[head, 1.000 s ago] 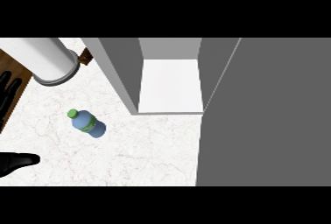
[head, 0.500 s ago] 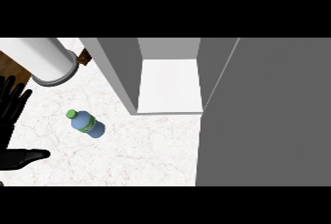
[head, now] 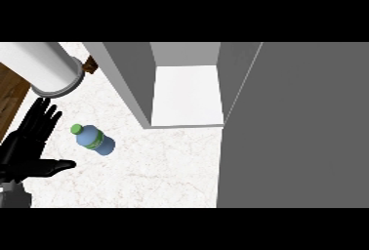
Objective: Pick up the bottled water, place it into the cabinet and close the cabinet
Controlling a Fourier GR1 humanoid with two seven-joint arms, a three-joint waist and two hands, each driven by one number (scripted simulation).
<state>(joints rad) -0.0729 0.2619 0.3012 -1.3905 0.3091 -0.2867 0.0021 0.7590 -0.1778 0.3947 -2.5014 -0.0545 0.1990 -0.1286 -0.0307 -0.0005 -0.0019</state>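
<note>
Black left robot hand (head: 27, 146), fingers spread, has moved right, in beside the bottled water (head: 93, 140).

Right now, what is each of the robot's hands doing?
Left hand: open, fingers straight, holding nothing, beside the blue plastic water bottle.
Right hand: not in view.

One head view, steeply down.
It looks onto the white speckled marble counter (head: 158, 166) and the open grey cabinet (head: 187, 93), fairly near.
</note>
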